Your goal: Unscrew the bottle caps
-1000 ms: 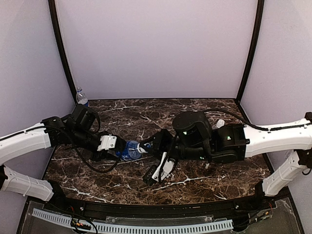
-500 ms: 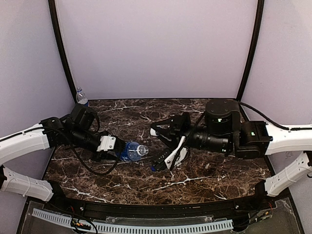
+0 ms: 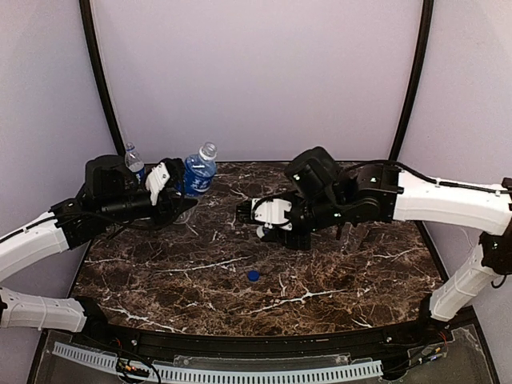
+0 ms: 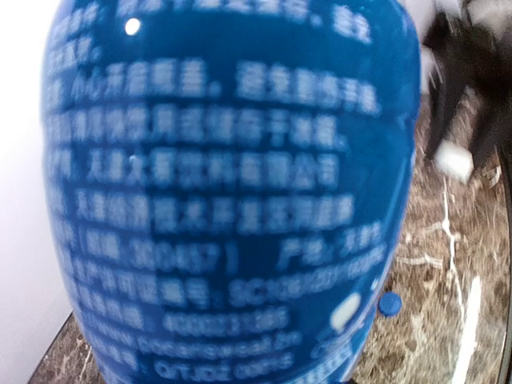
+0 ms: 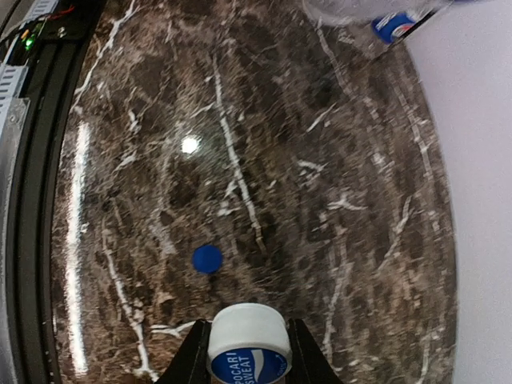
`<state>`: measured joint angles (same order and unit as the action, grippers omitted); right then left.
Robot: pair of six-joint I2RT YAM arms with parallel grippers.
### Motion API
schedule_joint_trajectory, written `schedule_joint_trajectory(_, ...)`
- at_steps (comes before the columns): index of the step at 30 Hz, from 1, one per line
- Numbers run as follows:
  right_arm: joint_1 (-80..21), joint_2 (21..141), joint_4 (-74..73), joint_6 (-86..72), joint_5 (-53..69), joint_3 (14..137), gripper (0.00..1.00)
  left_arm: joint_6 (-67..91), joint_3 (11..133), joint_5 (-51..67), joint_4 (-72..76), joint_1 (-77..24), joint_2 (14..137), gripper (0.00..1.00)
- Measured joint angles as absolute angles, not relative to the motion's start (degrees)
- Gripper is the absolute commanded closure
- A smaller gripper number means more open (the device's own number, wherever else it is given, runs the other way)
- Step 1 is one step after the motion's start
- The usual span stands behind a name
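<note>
My left gripper (image 3: pixel 184 189) is shut on a clear bottle with a blue label (image 3: pixel 197 171) and holds it upright at the back left. Its label (image 4: pixel 232 200) fills the left wrist view and hides the fingers. My right gripper (image 3: pixel 261 218) is shut on a white cap (image 5: pixel 249 342) with a blue logo, above the middle of the table. A blue cap (image 3: pixel 253 275) lies loose on the marble and also shows in both wrist views (image 5: pixel 207 258) (image 4: pixel 390 303). A second bottle (image 3: pixel 134 160) stands in the back left corner. The third bottle is mostly hidden behind my right arm.
The dark marble table (image 3: pixel 336 276) is closed in by lilac walls with black corner posts (image 3: pixel 102 96). A black rail (image 5: pixel 32 200) runs along the near edge. A bottle's blue label (image 5: pixel 394 24) shows at the top edge of the right wrist view.
My left arm has lifted the bottle from lying at mid-table to upright at the back left. My right gripper has pulled back from it with the white cap. The blue cap lies where they met.
</note>
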<state>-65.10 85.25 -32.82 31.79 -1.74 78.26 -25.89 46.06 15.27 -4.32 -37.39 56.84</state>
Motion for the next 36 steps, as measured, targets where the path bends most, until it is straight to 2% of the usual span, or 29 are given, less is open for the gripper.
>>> schedule_joint_trajectory(5,-65.23,95.09,-40.29,21.45,1.56,75.55,1.00,-14.00,44.75,15.90,3.16,-33.15,53.19,0.77)
schedule_joint_trajectory(13,-64.84,115.74,-50.46,13.45,0.75,83.57,1.00,-9.17,40.36,18.06,4.67,-32.16,50.48,0.77)
schedule_joint_trajectory(28,-61.17,121.30,-54.61,10.83,-4.16,90.56,0.99,-9.41,38.83,19.07,6.00,-31.70,49.32,0.76)
schedule_joint_trajectory(30,-61.12,121.82,-55.42,10.83,-4.32,91.39,0.91,-9.69,38.83,19.09,6.02,-31.70,49.28,0.76)
schedule_joint_trajectory(32,-61.10,122.17,-56.01,10.83,-4.32,91.96,0.69,-9.91,38.83,19.09,6.02,-31.70,49.28,0.76)
schedule_joint_trajectory(35,-61.10,122.37,-56.34,10.85,-4.51,92.27,0.54,-10.09,38.83,19.22,6.20,-31.70,49.28,0.76)
schedule_joint_trajectory(36,-61.08,122.37,-56.29,10.63,-4.80,92.33,0.46,-10.11,38.83,19.29,6.35,-31.70,49.28,0.76)
